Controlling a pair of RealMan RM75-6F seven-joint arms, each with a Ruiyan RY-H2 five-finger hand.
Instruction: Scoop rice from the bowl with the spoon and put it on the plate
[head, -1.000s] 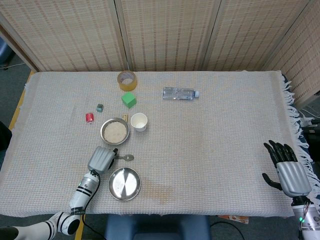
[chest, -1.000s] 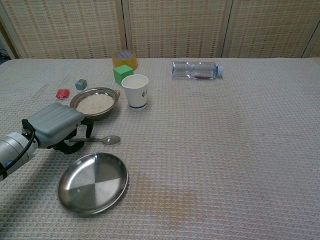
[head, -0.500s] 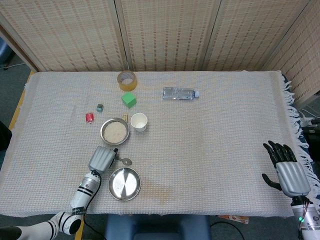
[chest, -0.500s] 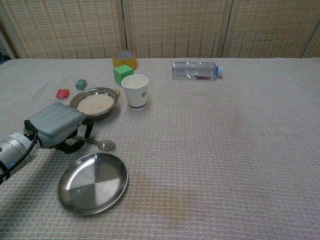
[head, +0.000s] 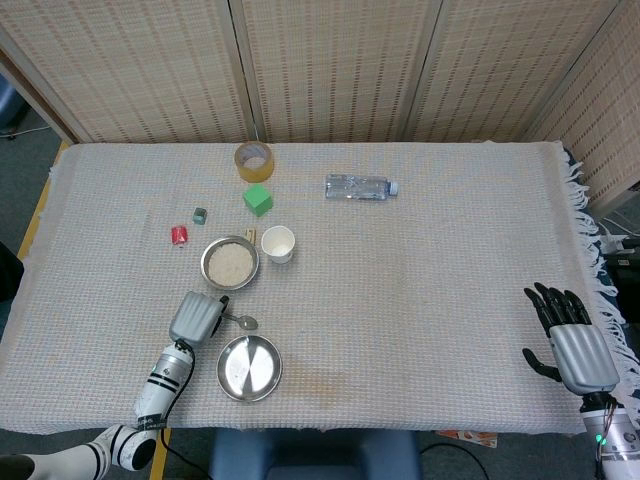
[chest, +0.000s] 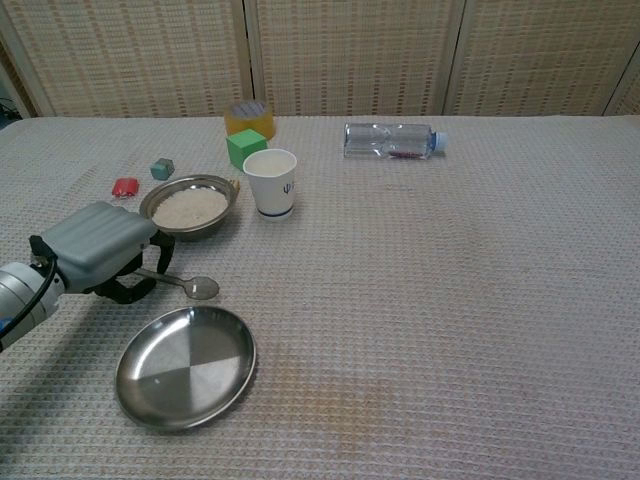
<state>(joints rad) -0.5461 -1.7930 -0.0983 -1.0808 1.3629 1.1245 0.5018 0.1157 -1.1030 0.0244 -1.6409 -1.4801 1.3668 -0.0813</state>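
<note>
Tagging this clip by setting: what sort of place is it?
Probably a lab or studio test setup, not a kitchen: a cloth-covered table before woven screen panels, with unrelated props such as a tape roll and green block.

**Spoon, bowl and plate at the near-left of the table**

I am seeing the metal bowl (chest: 189, 208) sitting upright, holding a flat layer of white rice (chest: 190, 207). The spoon (chest: 192, 286) is lying between bowl and plate, its small round head pointing right, its handle running under my left robot hand (chest: 97, 251), which is gripping it. The round steel plate (chest: 186, 366) is resting flat nearest me, shiny.
</note>
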